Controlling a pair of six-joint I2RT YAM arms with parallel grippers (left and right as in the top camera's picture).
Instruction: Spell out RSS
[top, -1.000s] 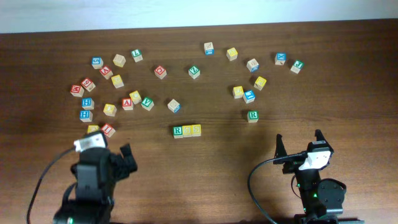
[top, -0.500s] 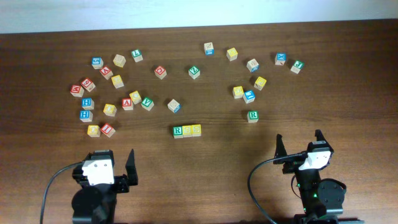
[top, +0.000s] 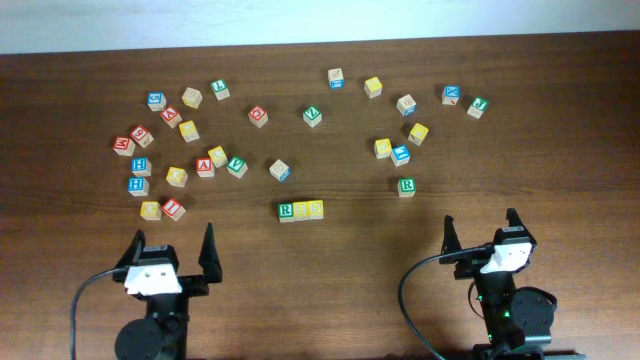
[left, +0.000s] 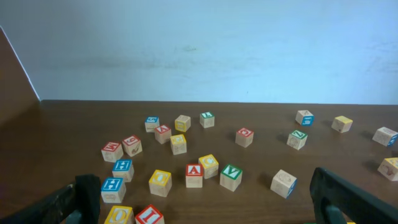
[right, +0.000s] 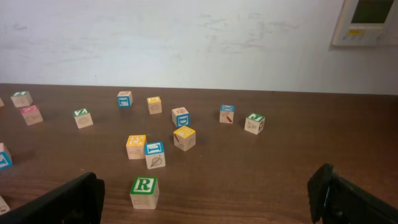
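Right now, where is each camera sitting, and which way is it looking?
Overhead: above the table, looking down at a slant, toward the wall; shows the RSS row, left pincer and right pincer, both open.
Left wrist: low on the left arm, facing the wall; its two fingers frame the bottom corners.
Right wrist: same, on the right arm; its fingers show.
Shared with overhead: red A block (left wrist), lone green R block (right wrist).

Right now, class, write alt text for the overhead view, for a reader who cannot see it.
A green R cube and two yellow S cubes sit in a touching row, spelling RSS, on a brown wooden table. Other letter cubes lie scattered beyond them, and the left hand and right hand are open and empty at the near edge.
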